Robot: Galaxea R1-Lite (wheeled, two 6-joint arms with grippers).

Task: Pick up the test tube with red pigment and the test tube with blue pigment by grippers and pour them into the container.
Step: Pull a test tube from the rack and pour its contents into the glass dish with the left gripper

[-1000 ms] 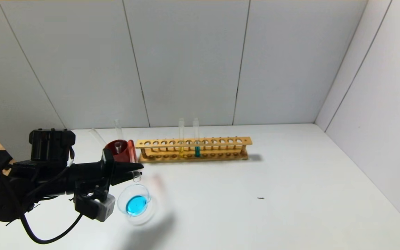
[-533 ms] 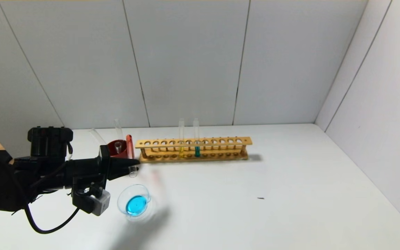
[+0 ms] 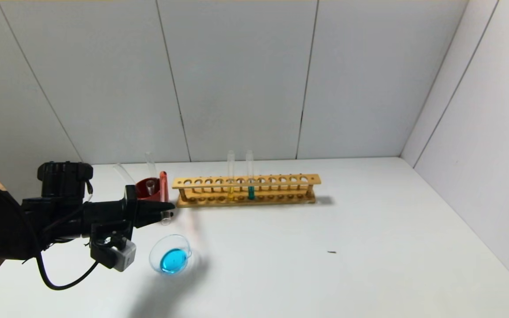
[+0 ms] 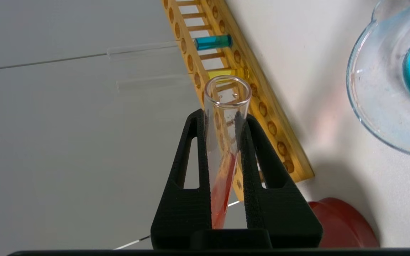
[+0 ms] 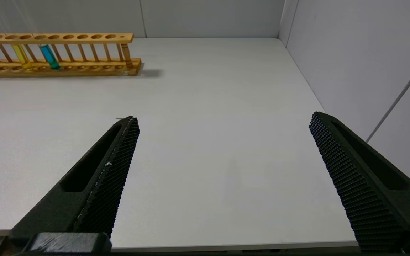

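My left gripper (image 3: 166, 213) is shut on the test tube with red pigment (image 3: 163, 187), just behind the container and in front of a red cup. In the left wrist view the tube (image 4: 226, 142) sits between the fingers of the gripper (image 4: 224, 115), with red liquid in its closed half and its open mouth past the fingertips. The container (image 3: 171, 258), a shallow clear dish (image 4: 368, 106), holds sky-blue liquid. A tube with blue liquid shows. My right gripper (image 5: 222, 119) is open and empty over the table's right front, out of the head view.
A wooden rack (image 3: 245, 190) stands behind, holding a yellow tube (image 3: 230, 176) and a blue tube (image 3: 250, 179). The dark red cup (image 3: 148, 189) at the rack's left end holds empty clear tubes. Walls close the white table (image 3: 325, 229) at the back and right.
My left gripper has drawn back and to the left with the red tube, from over the dish's far rim toward the red cup. The right arm has not moved.
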